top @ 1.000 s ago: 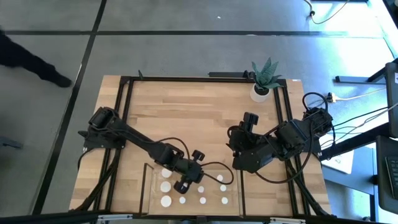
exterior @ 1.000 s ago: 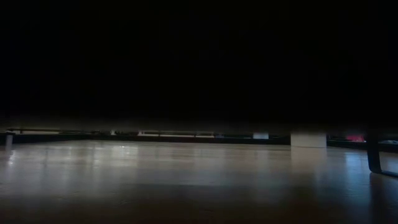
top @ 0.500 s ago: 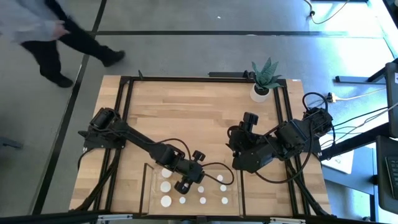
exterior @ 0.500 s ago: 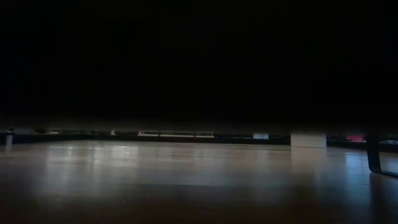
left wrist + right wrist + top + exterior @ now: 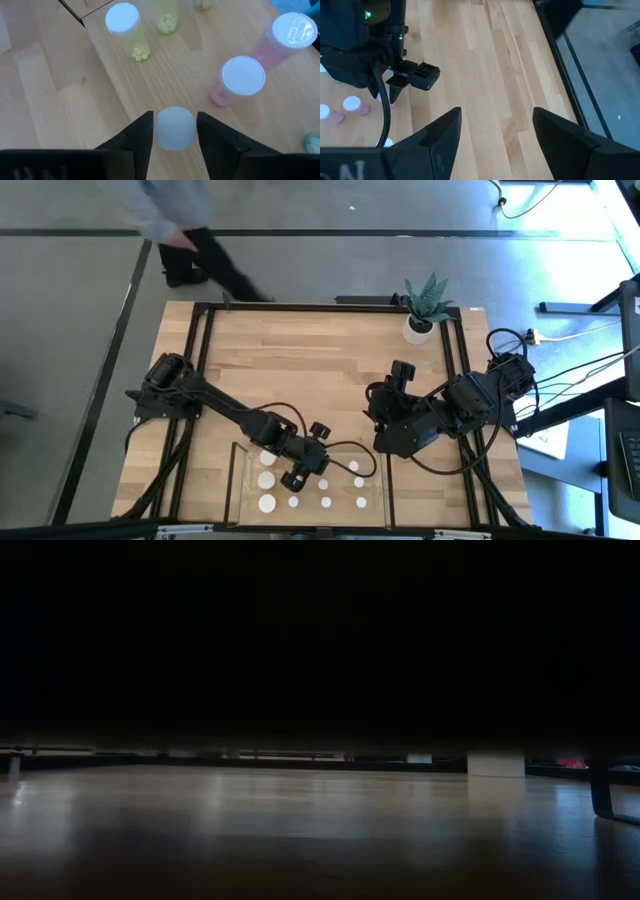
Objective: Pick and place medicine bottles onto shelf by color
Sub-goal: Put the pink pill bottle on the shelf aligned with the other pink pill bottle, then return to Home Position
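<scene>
Several medicine bottles with white caps stand on the light-wood shelf [image 5: 342,516] at the table's near edge. The left wrist view shows yellow-filled bottles [image 5: 125,27] and pink ones [image 5: 240,80] upright on the shelf [image 5: 190,70]. My left gripper [image 5: 297,478] is low over the shelf's middle and slants down. It is open, with one finger [image 5: 142,135] close on each side of one bottle's white cap [image 5: 174,125]. That bottle stands on the board. My right gripper [image 5: 385,420] hangs open and high over the table's right half, holding nothing [image 5: 497,117].
A white pot with a spiky green plant [image 5: 420,325] stands at the far right corner. Bare wooden tabletop [image 5: 300,370] lies between the arms and the far edge. A person [image 5: 185,230] walks on the floor beyond the table's far left corner.
Both arms have kept their places. The person beyond the table's far edge has walked from the far left toward the table's far left corner.
</scene>
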Action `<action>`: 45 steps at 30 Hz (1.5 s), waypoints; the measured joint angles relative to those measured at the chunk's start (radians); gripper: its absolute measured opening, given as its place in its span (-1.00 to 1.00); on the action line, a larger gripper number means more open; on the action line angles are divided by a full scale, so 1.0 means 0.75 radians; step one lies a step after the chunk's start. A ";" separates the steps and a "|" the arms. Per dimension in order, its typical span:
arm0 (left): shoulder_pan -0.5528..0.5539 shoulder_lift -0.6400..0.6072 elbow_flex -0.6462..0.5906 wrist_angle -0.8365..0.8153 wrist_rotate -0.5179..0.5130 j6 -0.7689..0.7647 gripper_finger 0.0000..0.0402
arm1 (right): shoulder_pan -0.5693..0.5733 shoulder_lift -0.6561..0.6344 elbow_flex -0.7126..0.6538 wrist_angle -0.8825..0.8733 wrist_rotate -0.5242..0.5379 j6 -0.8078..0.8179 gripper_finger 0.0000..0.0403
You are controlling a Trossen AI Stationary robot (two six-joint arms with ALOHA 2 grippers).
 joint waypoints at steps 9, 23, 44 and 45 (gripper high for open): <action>0.000 0.000 0.000 0.000 0.000 0.000 -0.18 | 0.000 0.000 0.000 -0.001 0.000 0.000 0.23; 0.000 -0.010 0.014 -0.007 -0.001 -0.028 -0.16 | 0.000 0.000 0.000 -0.001 -0.106 0.001 0.23; -0.043 -0.017 0.280 -0.499 -0.290 -0.065 -0.45 | 0.048 -0.001 0.000 -0.034 -0.167 -0.097 -0.51; -0.047 -0.019 0.294 -0.544 -0.306 -0.068 -0.49 | 0.057 -0.004 0.000 -0.037 -0.154 -0.099 -0.60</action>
